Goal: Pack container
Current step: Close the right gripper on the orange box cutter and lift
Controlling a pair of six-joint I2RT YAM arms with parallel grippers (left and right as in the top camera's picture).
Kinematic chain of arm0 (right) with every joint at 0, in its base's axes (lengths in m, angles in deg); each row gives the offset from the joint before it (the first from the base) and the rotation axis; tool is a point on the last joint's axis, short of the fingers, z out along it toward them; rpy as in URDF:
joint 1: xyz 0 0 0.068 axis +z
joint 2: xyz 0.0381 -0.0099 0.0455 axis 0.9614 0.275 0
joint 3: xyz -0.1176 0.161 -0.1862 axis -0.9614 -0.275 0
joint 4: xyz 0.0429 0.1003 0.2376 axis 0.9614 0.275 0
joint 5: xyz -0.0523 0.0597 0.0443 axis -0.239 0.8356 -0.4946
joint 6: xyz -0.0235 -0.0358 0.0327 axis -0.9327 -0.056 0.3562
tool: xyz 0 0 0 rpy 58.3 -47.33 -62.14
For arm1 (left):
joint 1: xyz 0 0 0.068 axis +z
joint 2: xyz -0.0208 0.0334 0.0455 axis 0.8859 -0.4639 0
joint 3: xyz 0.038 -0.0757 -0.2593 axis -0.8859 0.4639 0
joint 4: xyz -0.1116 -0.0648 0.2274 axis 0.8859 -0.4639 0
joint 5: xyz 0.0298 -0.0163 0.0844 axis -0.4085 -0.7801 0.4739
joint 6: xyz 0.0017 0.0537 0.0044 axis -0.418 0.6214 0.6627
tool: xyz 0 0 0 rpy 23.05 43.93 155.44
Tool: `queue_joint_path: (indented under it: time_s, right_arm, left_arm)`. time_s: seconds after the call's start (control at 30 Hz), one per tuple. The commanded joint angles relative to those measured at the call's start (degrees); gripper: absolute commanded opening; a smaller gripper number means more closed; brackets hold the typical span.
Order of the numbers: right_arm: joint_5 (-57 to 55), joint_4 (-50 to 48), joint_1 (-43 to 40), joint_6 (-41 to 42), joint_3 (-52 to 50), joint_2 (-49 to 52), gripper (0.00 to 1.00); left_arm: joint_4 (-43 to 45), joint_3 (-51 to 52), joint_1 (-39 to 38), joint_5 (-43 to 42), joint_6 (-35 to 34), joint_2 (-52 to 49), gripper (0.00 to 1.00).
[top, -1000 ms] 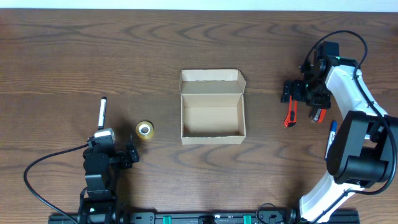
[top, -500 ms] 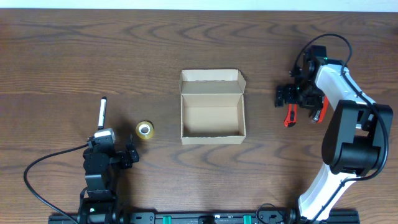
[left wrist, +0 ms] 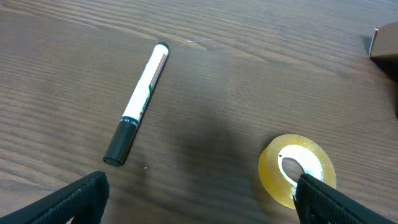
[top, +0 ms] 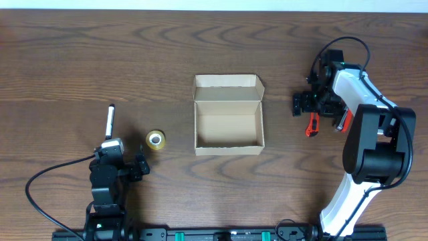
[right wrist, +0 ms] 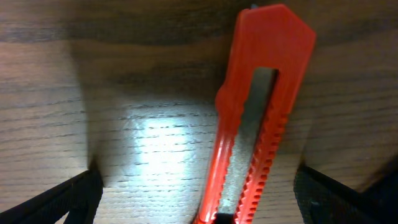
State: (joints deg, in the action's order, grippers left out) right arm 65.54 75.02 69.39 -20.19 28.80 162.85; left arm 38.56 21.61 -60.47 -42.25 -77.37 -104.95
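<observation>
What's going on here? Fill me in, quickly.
Two arms are packing a box, which sits open and empty in the middle. The right tool hangs open over a red cutter, jaws to either side, nothing gripped yet. The left tool is open too, near a tape roll and a pen, both lying left of the box.

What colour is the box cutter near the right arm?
The box cutter is bright red-orange; right wrist view shows it best.

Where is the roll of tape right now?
Seen from overhead, the roll of tape lies left of the open cardboard box, with the marker further left; it touches neither.
</observation>
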Motion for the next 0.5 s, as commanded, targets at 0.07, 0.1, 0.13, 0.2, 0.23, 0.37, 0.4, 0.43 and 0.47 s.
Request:
queue_joint_path:
  time_s: [0.07,0.1,0.13,0.2,0.23,0.37,0.4,0.43,0.47]
  right_arm:
    - [-1.2,-0.2,0.5,1.5,0.7,1.2,0.99]
    - [-1.2,-0.2,0.5,1.5,0.7,1.2,0.98]
    - [-1.3,-0.2,0.5,1.5,0.7,1.2,0.95]
    - [-1.2,-0.2,0.5,1.5,0.7,1.2,0.88]
    - [-1.2,-0.2,0.5,1.5,0.7,1.2,0.85]
    - [-1.2,-0.2,0.5,1.5,0.7,1.2,0.60]
    - [-1.2,-0.2,0.5,1.5,0.7,1.2,0.54]
    - [-1.2,-0.2,0.5,1.5,0.7,1.2,0.50]
    - [-1.2,-0.2,0.5,1.5,0.7,1.2,0.49]
  left_arm:
    - [-2.7,0.8,0.3,0.0,-0.2,0.0,0.95]
    - [-2.7,0.8,0.3,0.0,-0.2,0.0,0.95]
    - [-2.7,0.8,0.3,0.0,-0.2,0.0,0.95]
    - [-2.7,0.8,0.3,0.0,-0.2,0.0,0.95]
    - [-2.7,0.8,0.3,0.0,-0.2,0.0,0.95]
    - [-2.7,0.8,0.3,0.0,-0.2,0.0,0.95]
    - [-2.7,0.8,0.3,0.0,-0.2,0.0,0.95]
    - [-2.6,0.8,0.3,0.0,-0.2,0.0,0.95]
    - [-2.7,0.8,0.3,0.0,-0.2,0.0,0.95]
